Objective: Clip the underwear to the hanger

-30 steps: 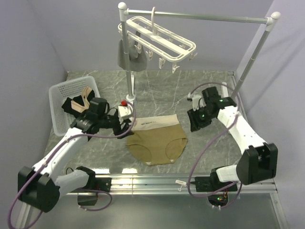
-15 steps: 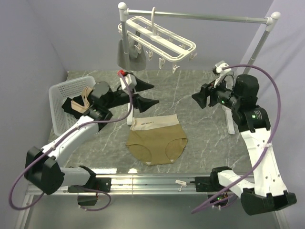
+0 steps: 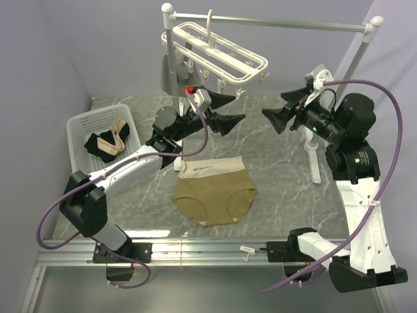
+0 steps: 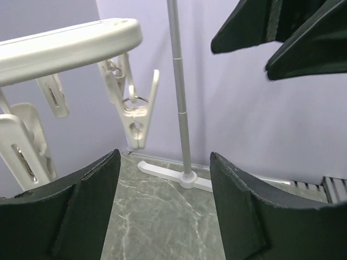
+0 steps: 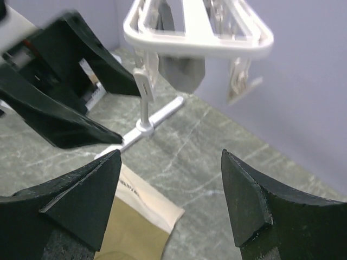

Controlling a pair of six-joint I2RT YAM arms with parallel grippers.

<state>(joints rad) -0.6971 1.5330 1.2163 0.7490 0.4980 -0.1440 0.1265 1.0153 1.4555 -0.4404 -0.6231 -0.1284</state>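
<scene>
1. Left claw (image 3: 237, 108): released, empty, aloft just below the hanger (image 3: 221, 55).
2. Right claw (image 3: 273, 107): released, empty, aloft, facing the left claw.
3. Underwear (image 3: 214, 192): flat on the surface (image 3: 280, 176), unclipped, well apart from the hanger.

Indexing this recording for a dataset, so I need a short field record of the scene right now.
underwear: flat on the table, unheld
hanger: hooked on the rail, grey garment hanging at one end
left gripper: open, empty, close under the hanger
right gripper: open, empty, facing the left one
basket: holds black and beige cloth pieces
</scene>
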